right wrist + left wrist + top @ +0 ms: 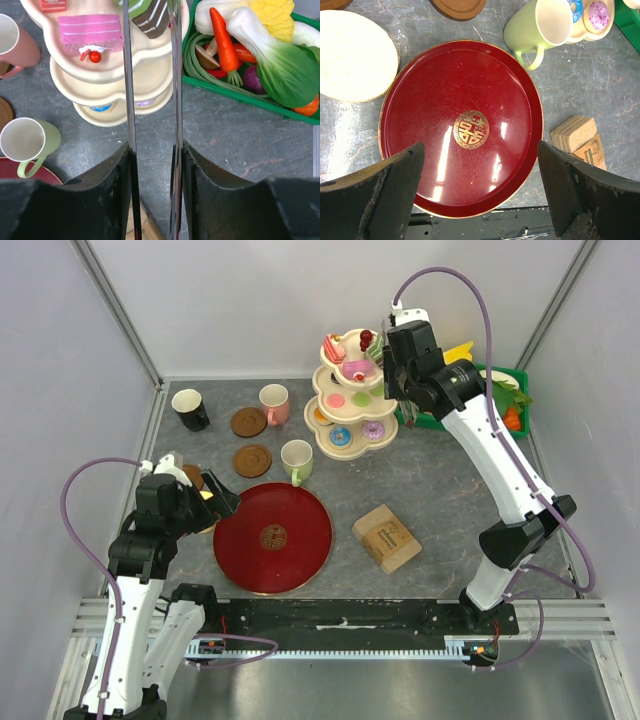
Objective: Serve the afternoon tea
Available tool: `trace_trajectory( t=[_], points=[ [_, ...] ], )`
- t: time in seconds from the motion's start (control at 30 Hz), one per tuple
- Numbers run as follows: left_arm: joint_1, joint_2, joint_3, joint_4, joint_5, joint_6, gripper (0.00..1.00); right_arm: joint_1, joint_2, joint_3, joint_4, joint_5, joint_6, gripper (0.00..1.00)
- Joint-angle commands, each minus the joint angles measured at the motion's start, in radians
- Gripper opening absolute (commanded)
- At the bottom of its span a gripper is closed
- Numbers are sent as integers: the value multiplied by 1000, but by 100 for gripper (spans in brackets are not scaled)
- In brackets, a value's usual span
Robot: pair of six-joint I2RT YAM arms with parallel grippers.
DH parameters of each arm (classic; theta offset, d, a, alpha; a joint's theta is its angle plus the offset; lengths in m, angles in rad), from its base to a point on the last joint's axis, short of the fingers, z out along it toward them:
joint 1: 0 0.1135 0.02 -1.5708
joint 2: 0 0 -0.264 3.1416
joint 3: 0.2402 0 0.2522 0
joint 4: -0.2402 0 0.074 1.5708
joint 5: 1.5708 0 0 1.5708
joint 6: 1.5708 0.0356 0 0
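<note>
The right gripper point(152, 150) is clamped on a pair of metal tongs point(129, 100). Their 2 blades reach over the top tier of the 3-tier stand point(107, 72) and flank a green-and-brown striped cake slice point(152, 15). The tips are cut off by the frame, so I cannot tell whether they touch it. The step looks like lifting this slice. It calls for a gentle squeeze on the slice's flat sides, then a straight rise, keeping clear of the pink cake slice point(90, 31) just beside it. The left gripper point(479, 150) hovers spread wide and empty over the red tray point(435, 90), a likely landing place
</note>
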Motion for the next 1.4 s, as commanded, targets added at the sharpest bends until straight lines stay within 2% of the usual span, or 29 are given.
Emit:
trace_trajectory(
  t=[0.0,0.17,0.47,0.7,0.87,1.07,1.23,1.37],
  points=[
    [-4,-8,27,20,-2,13,99,-6,1,-38,-4,-17,17,46],
    [-3,-7,25,20,-4,15,99,-5,2,-96,14,-54,9,45],
    [-3,-15,22,17,-7,16,99,-6,99,-6,8,-62,-3,45],
    [-3,-16,27,14,-12,16,99,-11,90,22,5,-48,3,45],
    [-4,-15,25,12,-8,15,99,-11,13,26,9,-22,4,46],
    [-4,-12,22,20,4,7,99,-9,-123,-49,25,-37,7,46],
    [-3,1,22,23,13,-2,99,-11,-244,-177,74,-109,9,47],
    [-4,-1,18,31,24,-13,99,-11,-361,-326,98,-68,44,48]
  ],
)
